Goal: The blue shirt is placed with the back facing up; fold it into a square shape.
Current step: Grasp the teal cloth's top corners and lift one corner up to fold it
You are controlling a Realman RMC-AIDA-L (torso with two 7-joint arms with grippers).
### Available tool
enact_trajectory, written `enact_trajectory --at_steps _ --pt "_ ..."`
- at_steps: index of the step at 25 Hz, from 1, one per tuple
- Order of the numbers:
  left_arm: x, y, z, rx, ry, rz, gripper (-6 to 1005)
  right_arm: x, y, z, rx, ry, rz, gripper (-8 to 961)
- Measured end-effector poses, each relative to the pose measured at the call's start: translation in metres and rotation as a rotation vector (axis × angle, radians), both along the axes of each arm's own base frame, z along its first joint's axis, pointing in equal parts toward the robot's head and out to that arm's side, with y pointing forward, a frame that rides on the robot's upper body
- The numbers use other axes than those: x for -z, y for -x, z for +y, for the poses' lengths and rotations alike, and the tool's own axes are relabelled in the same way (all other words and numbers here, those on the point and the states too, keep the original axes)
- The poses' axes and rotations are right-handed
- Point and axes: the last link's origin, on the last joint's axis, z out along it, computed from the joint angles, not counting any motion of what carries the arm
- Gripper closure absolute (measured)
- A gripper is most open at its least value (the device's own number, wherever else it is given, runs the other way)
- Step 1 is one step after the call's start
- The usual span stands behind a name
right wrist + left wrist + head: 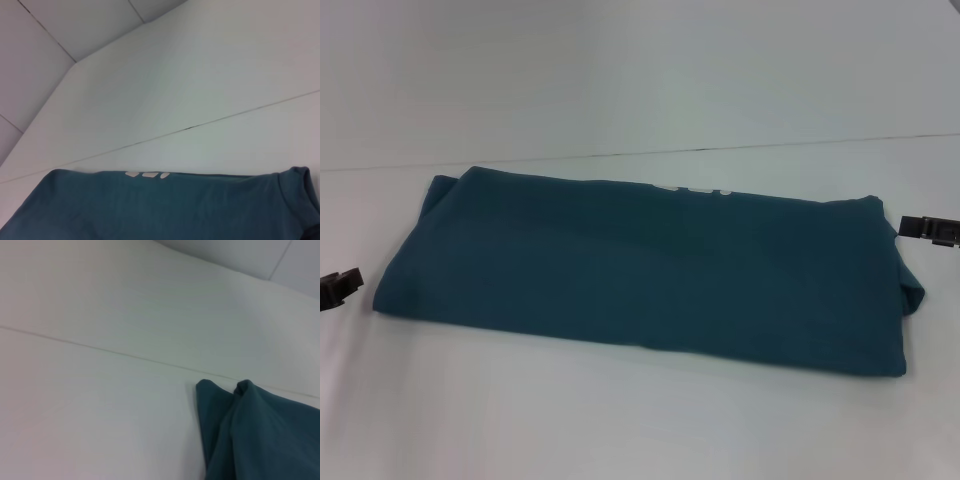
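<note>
The left claw (pixel 342 287) and right claw (pixel 930 229), the former nearly closed and the latter wide open, flank the blue shirt (pixel 640 270) on the counter (pixel 620 420); we judge the crosswise fold comes next.

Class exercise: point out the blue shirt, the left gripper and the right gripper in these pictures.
blue shirt (pixel 640 265): head view, middle of the folded top layer.
left gripper (pixel 342 287): head view, dark tip at the table's left edge.
right gripper (pixel 930 229): head view, dark tip beside the shirt's right end.
</note>
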Motion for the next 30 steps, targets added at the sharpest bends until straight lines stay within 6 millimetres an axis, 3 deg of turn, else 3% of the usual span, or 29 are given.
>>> enact_trajectory --at_steps 5,16,20,30 --pt "0.0 0.0 -0.004 -0.029 0.02 -0.061 676 -0.001 -0.001 0.0 0.001 -0.004 -0.002 75" --pt "0.004 -0.008 -0.008 -0.119 0.155 -0.175 434 -0.005 -0.003 -0.003 -0.001 -0.003 -0.012 75" --pt "0.007 -0.007 -0.004 -0.149 0.163 -0.178 210 -0.006 -0.003 -0.003 -0.002 -0.004 -0.013 75" --pt "0.012 -0.008 0.006 -0.175 0.177 -0.178 179 -0.007 -0.003 -0.003 -0.006 -0.001 -0.013 76"
